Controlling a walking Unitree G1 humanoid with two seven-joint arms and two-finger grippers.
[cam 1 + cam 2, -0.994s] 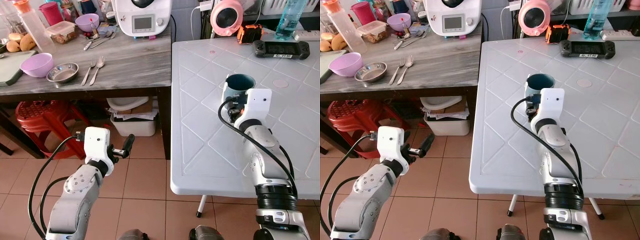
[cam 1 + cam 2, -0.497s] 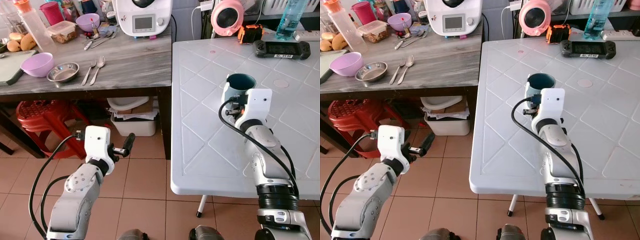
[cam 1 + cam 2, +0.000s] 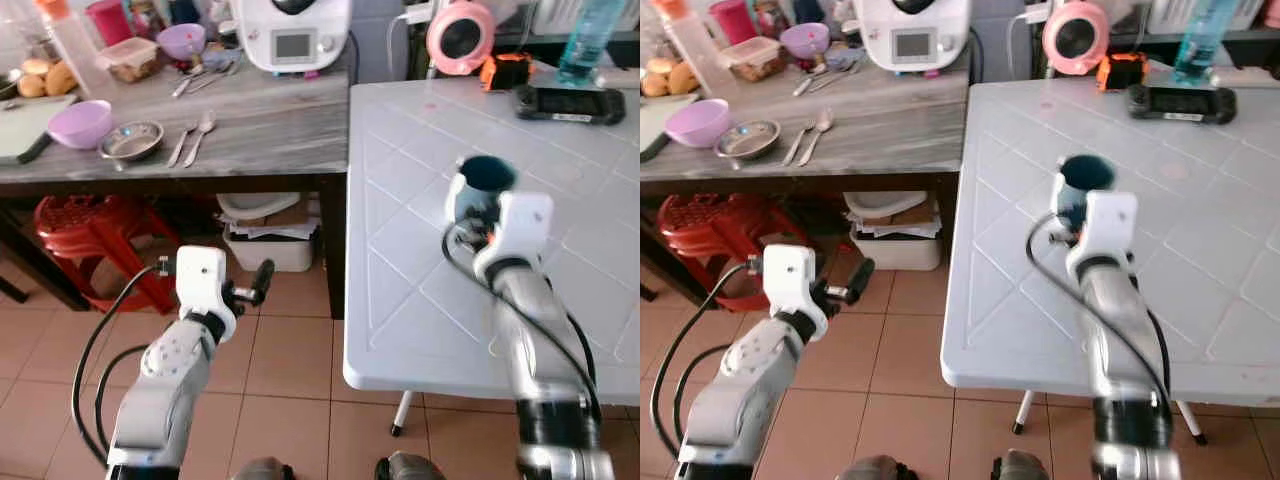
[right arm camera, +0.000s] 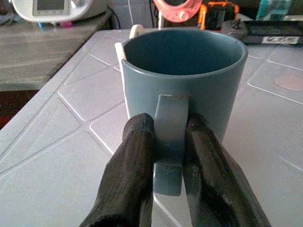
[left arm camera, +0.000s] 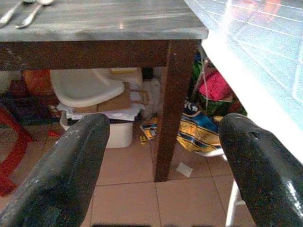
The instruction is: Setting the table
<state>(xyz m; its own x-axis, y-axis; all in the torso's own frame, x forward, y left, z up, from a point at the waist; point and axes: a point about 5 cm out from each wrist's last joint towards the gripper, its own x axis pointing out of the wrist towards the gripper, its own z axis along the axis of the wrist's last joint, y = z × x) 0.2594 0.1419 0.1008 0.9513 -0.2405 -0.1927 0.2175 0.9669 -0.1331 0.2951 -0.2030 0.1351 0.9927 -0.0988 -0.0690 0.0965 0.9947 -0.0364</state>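
A blue-green mug [image 4: 184, 71] is held upright a little above the white plastic table [image 3: 420, 290], near its middle. My right gripper [image 4: 168, 156] is shut on the mug's handle [image 4: 169, 137], one black finger on each side. In the head views the same mug [image 3: 482, 185] sits just beyond my right wrist. My left gripper [image 5: 161, 156] is open and holds nothing; it hangs high over the tiled floor [image 3: 290, 360], beside the grey wooden table's dark leg [image 5: 173, 104]. A fork and spoon [image 3: 193, 135], a metal bowl [image 3: 131, 140] and a purple bowl [image 3: 79, 123] lie on that grey table [image 3: 250, 130].
A white kitchen appliance [image 3: 295, 30], a food container [image 3: 128, 58] and a small purple cup stand at the back of the grey table. A pink round device [image 3: 462, 35], a black game controller [image 3: 570, 100] and a water bottle stand at the white table's far edge. A red stool [image 3: 85, 235] and a white bin [image 3: 265, 235] sit under the grey table.
The whole view has shifted and blurred, so the camera has moved. My right gripper keeps its hold on the mug's handle; the left arm stays at about table height with its fingers apart.
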